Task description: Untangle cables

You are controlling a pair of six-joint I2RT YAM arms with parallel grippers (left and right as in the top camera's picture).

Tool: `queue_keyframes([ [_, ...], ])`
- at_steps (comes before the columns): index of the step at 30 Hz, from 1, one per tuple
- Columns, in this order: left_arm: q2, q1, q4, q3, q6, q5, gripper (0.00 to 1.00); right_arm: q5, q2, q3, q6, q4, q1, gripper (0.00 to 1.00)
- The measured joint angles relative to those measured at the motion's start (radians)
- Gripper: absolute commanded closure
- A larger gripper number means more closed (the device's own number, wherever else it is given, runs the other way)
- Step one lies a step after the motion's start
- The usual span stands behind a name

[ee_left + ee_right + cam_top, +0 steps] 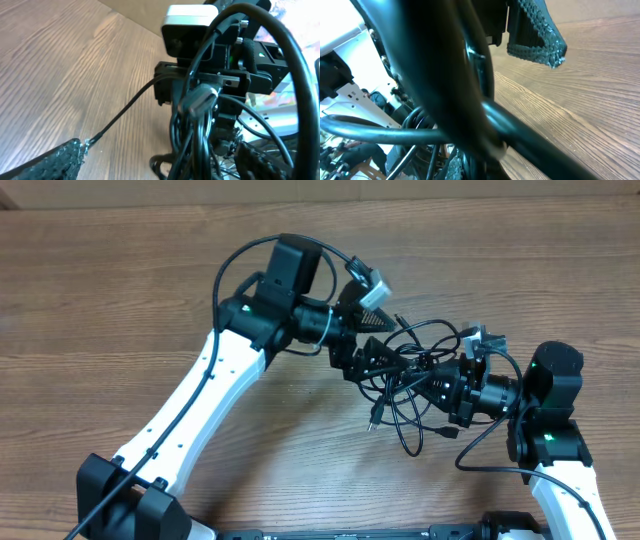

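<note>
A tangle of black cables [412, 380] hangs above the wooden table between my two grippers. My left gripper [362, 362] reaches in from the left. In the left wrist view it [152, 167] is open, fingers wide apart, with the cable bundle [197, 145] and a silver plug [200, 97] standing between them, nearer the right finger. My right gripper [443, 388] is buried in the tangle from the right. In the right wrist view thick cables [470, 75] cross right in front of the lens. One finger [453, 167] shows near the middle, pressed on cable strands. The other finger is hidden.
Loose cable ends with plugs [375, 420] trail toward the front of the table. The left arm's own cable loops above its wrist [240, 260]. The left gripper's finger pad [536, 35] hangs close above in the right wrist view. The right arm's white camera [187, 25] faces the left wrist.
</note>
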Motion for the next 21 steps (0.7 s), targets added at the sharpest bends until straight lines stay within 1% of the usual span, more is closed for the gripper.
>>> queue_keyframes([
  [1, 0.0, -0.001, 0.001, 0.0, 0.0, 0.0, 0.57, -0.004, 0.0, 0.0, -0.003, 0.0, 0.0, 0.96],
  [2, 0.0, -0.005, 0.003, 0.0, 0.0, -0.001, 0.73, -0.005, 0.0, 0.0, -0.003, 0.0, 0.0, 0.96],
  [3, 0.0, -0.006, 0.003, 0.0, -0.003, -0.002, 0.86, -0.007, 0.0, 0.0, -0.004, 0.0, 0.0, 0.96],
  [4, 0.0, -0.007, 0.003, 0.0, -0.002, 0.0, 0.95, -0.005, 0.0, 0.0, -0.003, 0.0, 0.0, 0.96],
  [14, 0.0, -0.008, 0.003, 0.0, -0.001, 0.003, 0.96, 0.007, 0.002, 0.0, -0.004, -0.003, -0.001, 0.96],
  [17, 0.0, -0.008, 0.002, 0.0, -0.001, -0.003, 0.96, 0.038, 0.002, 0.0, -0.005, -0.031, 0.0, 0.96],
  [19, 0.0, -0.008, 0.002, 0.0, -0.001, -0.01, 0.96, 0.058, 0.002, 0.0, -0.006, -0.043, 0.0, 0.9],
  [21, 0.0, -0.007, -0.003, 0.0, -0.001, -0.016, 0.96, 0.093, 0.002, 0.0, -0.008, -0.065, 0.0, 0.89],
])
